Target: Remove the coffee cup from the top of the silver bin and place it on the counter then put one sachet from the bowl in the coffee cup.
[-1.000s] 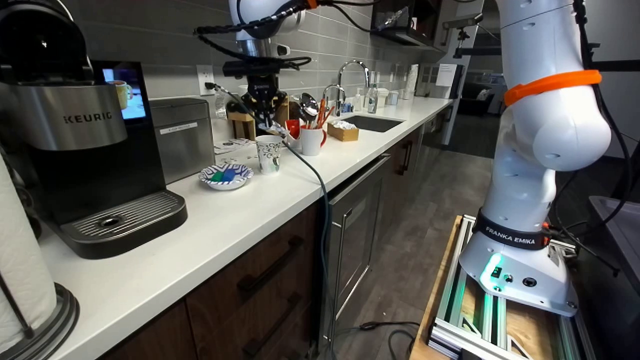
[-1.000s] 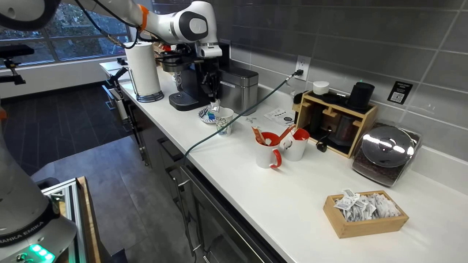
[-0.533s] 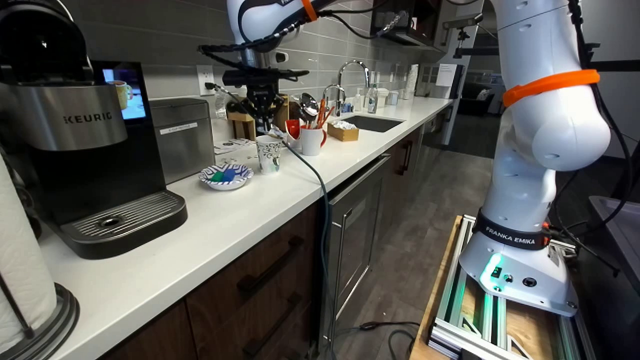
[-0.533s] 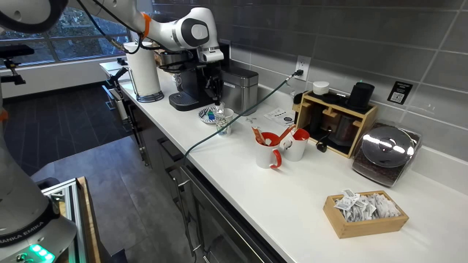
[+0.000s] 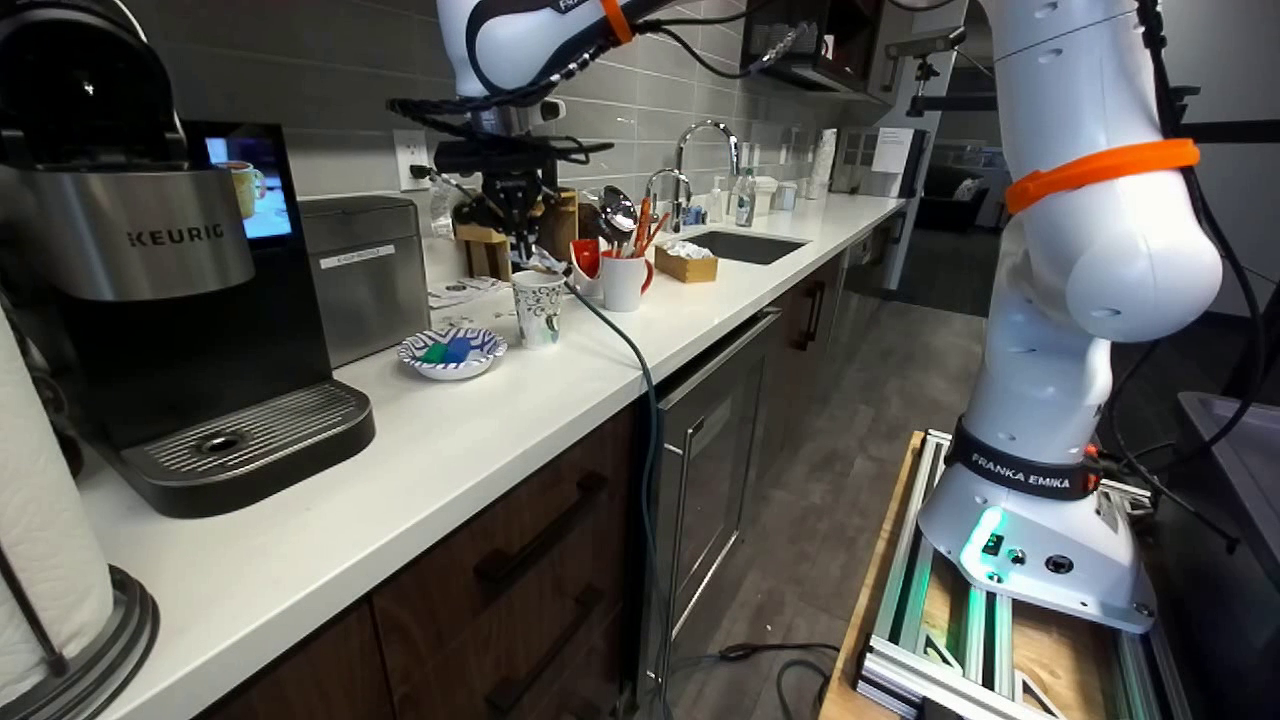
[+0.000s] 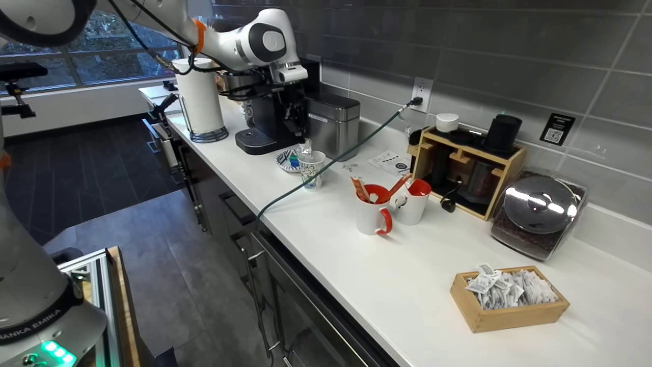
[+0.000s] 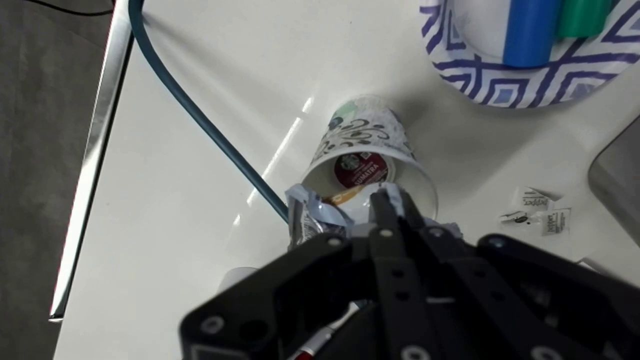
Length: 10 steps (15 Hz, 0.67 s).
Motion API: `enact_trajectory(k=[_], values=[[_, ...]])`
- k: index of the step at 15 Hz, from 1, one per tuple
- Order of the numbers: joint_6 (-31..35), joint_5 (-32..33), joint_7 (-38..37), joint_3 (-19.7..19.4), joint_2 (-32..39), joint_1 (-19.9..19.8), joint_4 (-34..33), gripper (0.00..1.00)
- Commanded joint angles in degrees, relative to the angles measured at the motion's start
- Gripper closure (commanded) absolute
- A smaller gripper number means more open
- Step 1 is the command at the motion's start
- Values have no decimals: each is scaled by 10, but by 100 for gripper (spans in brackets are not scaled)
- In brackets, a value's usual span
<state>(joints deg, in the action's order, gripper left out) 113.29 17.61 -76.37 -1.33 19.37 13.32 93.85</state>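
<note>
Last step in hand, I judge; in an exterior view, whitish patterned cup (image 5: 540, 312) upright on white countertop (image 5: 450, 430), off boxy silver-grey metal bin (image 5: 380, 300); black-and-silver coffee machine (image 5: 190, 260) reads KEURIG; in an exterior view, crumpled white-and-silver sachet (image 6: 304, 147) at cup's mouth; wrist view: black gripper (image 7: 395, 196) clamped on it; next, likely lower, release; maroon pod lid (image 7: 362, 170) inside reads SUMATRA; white packets (image 7: 545, 221), "pepper".

A paper-towel roll (image 5: 45, 500) stands near the coffee machine (image 5: 190, 255).
</note>
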Motion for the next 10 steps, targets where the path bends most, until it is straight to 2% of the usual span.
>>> enact_trajectory(k=[1,3,8,10], values=[[5,6,5,8,17,-4,-15,70],[12,-5,13,9,22,-10,-15,63],[26,-24,16,7,16,-23,2,25],[25,-53,43,15,-1,-33,18,9]])
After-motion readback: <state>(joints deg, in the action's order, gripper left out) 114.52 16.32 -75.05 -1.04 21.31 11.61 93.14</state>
